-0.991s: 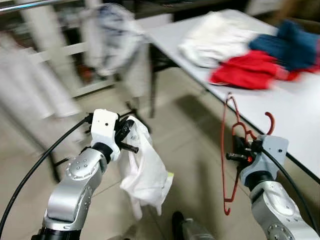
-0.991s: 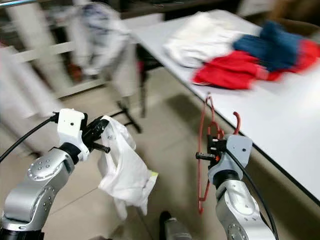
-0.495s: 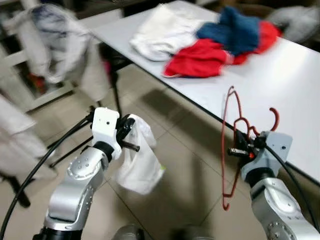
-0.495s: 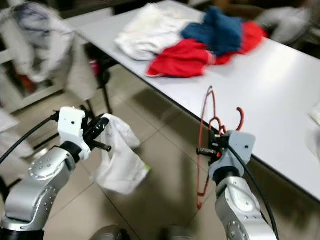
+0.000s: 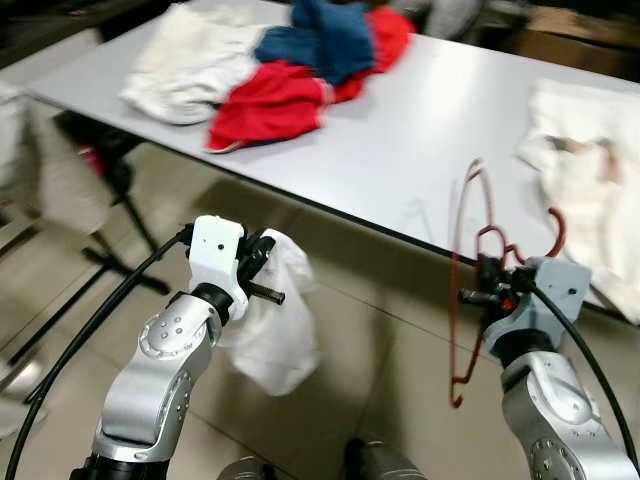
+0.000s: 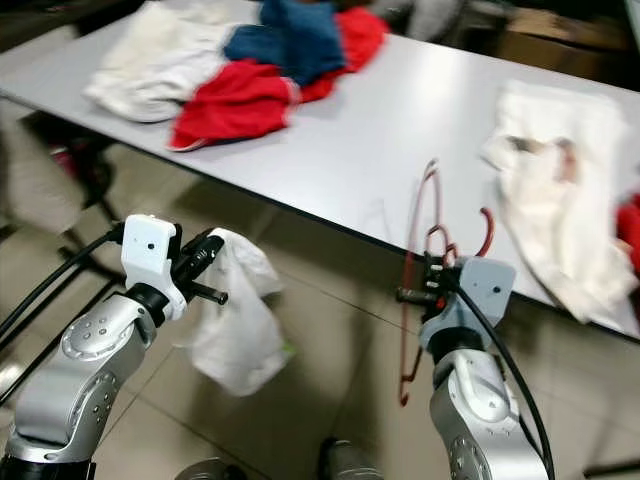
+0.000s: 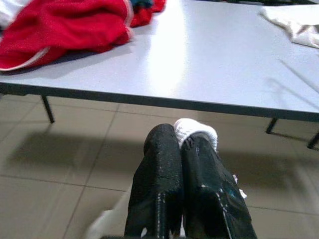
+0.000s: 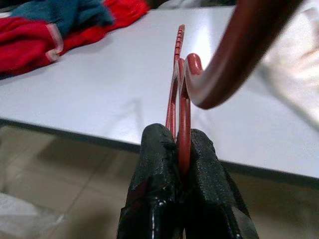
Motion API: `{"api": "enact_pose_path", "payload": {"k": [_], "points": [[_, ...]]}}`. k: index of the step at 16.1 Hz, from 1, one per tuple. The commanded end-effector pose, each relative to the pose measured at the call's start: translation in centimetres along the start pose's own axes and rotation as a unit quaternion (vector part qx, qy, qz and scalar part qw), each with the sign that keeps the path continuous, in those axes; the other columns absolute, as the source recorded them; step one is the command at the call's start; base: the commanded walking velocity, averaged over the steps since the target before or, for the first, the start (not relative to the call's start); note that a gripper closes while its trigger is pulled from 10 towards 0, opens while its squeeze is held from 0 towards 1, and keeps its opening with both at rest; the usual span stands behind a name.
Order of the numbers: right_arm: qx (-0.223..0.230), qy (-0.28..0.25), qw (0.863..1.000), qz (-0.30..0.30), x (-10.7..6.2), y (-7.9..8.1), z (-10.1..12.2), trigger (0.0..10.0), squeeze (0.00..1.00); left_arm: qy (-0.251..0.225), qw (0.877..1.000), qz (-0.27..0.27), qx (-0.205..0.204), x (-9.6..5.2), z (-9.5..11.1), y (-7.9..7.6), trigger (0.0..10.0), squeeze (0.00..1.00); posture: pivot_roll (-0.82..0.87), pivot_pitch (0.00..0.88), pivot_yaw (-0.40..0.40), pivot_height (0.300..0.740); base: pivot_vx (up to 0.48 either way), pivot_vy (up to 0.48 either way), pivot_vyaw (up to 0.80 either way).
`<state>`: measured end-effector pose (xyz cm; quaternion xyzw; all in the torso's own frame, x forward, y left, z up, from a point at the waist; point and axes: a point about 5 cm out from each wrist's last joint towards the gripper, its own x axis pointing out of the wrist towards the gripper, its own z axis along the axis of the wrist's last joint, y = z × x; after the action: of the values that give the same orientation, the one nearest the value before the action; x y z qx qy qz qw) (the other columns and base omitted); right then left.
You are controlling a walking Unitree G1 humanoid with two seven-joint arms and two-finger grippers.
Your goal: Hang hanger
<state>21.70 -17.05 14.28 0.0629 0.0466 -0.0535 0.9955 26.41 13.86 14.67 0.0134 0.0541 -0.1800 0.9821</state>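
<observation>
Beside grey table [image 5: 400, 140], red hanger [image 5: 462, 300] on its side, hook to the right.

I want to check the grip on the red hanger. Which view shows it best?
The right wrist view: the right gripper has its jaws shut on the red hanger, seen close up. The eye views show the hanger's whole outline hanging beside the table, but the grip looks small there.

Head views soft with motion blur. Worktop [image 5: 420, 130] cut by top and right edges. White garment [image 5: 590, 190] at right runs out of frame. White cloth [image 7: 195, 130] mostly hidden behind left gripper [image 7: 180, 149] fingers in wrist view. Hanger [image 8: 182, 94] hook cropped at top edge in right wrist view, lower part hidden between right gripper [image 8: 180, 149] fingers. Dark shapes at bottom edge too blurred to identify.
</observation>
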Motion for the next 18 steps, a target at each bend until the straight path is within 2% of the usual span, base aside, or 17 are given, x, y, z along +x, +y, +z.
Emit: {"api": "enact_pose_path", "payload": {"k": [1,8,13,16,18], "points": [[-0.002,0.001,1.0,-0.001,0.0,0.0,-0.2,10.0,0.0,-0.006,1.0,0.002,0.01,0.0,0.4,0.2,10.0,0.0,0.02,0.107,0.02,0.74,0.0,0.0,-0.8],[-0.003,0.004,1.0,-0.006,0.2,0.0,-0.4,10.0,0.0,-0.009,1.0,0.001,0.01,0.2,0.6,0.2,10.0,0.0,0.02,0.1,0.019,0.74,0.0,0.0,-0.8],[0.027,0.046,0.998,0.015,0.0,-0.2,-1.3,10.0,0.0,-0.02,1.0,0.001,-0.011,0.1,0.7,-0.1,10.0,0.0,0.01,0.097,0.009,0.74,0.0,0.0,-0.77],[0.021,0.056,0.998,0.032,-0.1,0.0,-1.3,10.0,0.0,-0.03,1.0,0.008,0.004,0.4,1.0,0.3,10.0,0.0,0.0,0.094,0.008,0.74,0.0,0.0,-0.15],[0.019,0.044,0.996,0.071,-0.1,0.9,-0.6,10.0,0.0,-0.041,0.999,0.023,-0.007,0.5,1.4,0.9,10.0,0.0,0.0,0.093,0.007,0.74,0.0,0.0,0.0]]}}
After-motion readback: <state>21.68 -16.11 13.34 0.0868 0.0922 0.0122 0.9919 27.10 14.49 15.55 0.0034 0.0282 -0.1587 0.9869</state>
